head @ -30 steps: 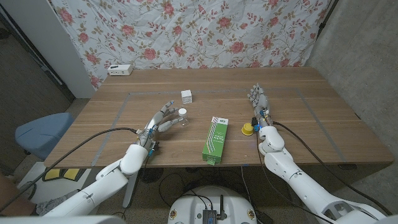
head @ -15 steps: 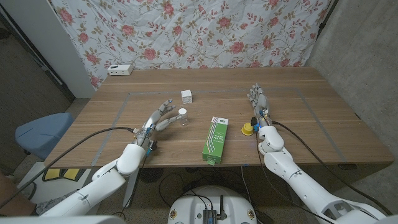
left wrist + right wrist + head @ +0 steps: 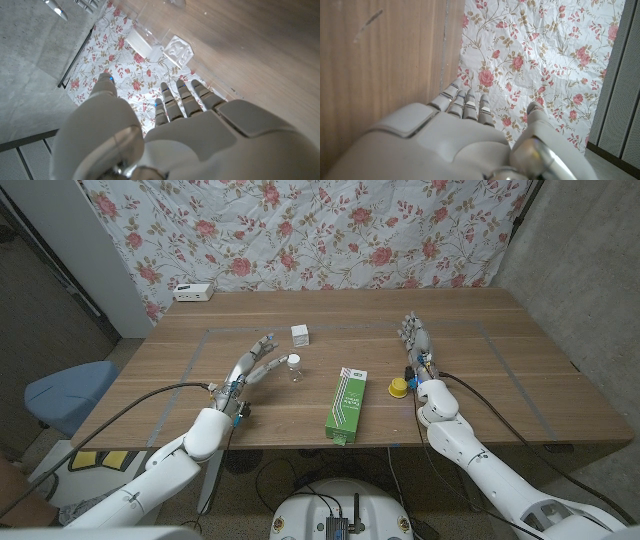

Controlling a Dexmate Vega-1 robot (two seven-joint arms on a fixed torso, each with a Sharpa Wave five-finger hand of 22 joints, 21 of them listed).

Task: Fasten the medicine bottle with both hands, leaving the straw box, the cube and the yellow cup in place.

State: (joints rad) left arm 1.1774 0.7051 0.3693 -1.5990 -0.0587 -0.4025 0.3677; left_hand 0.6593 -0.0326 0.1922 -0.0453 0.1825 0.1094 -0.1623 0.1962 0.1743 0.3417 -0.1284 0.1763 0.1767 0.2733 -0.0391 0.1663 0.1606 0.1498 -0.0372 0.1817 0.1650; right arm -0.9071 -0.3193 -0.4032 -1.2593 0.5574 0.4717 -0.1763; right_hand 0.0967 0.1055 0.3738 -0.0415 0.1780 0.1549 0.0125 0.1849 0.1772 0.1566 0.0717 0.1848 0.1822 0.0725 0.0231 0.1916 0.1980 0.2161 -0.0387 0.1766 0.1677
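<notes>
The medicine bottle stands upright near the middle of the table, left of the straw box and nearer the front edge than the cube. The left hand lifts up with fingers spread, grasping nothing, fingertips just beside the bottle. The right hand has straight, released fingers toward the right side, the yellow cup just beside its wrist.
</notes>
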